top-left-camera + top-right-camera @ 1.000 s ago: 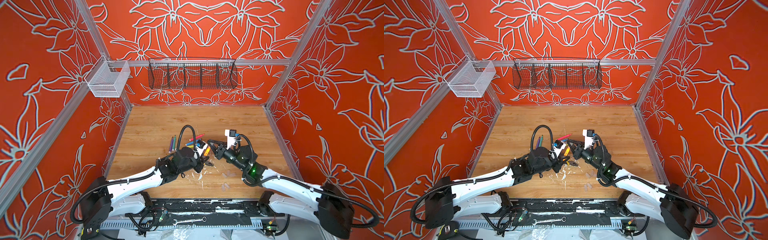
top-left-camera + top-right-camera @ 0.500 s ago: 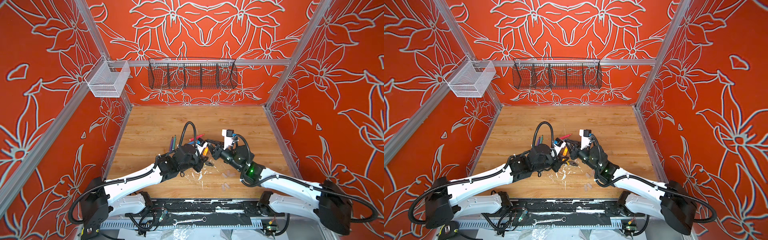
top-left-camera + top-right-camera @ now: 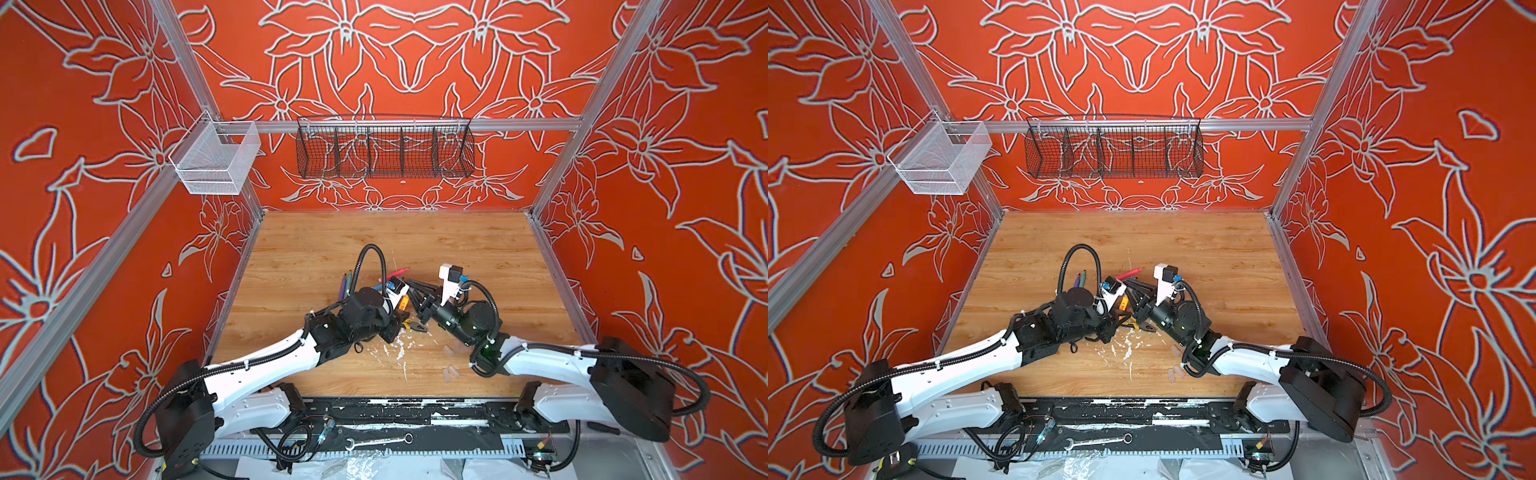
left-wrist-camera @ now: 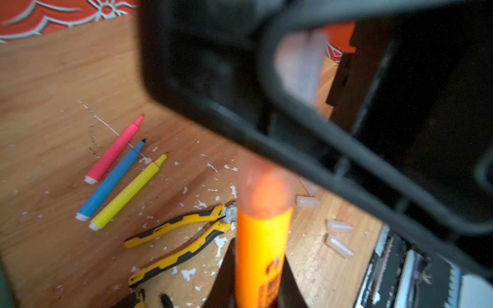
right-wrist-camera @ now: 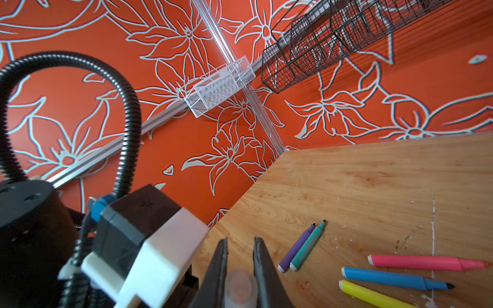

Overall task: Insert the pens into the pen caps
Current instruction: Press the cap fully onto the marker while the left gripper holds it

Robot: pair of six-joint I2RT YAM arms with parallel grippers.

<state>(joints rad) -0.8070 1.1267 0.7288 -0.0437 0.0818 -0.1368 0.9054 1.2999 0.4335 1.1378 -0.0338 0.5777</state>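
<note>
Inside the right end effector (image 5: 240,240) sits a clear cap (image 5: 240,289).

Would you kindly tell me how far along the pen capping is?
Done: no pen looks fully capped yet. In hand: the left gripper holds the orange pen, its tip inside the cap pinched by the right gripper. Left: pink, blue, yellow, purple and green pens lie bare, loose caps near the pliers.

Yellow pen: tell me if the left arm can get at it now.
Probably not yet. The left arm's jaws are shut on the orange pen, its tip in the cap the right jaws hold. The yellow pen itself lies uncovered beside the blue pen.
</note>
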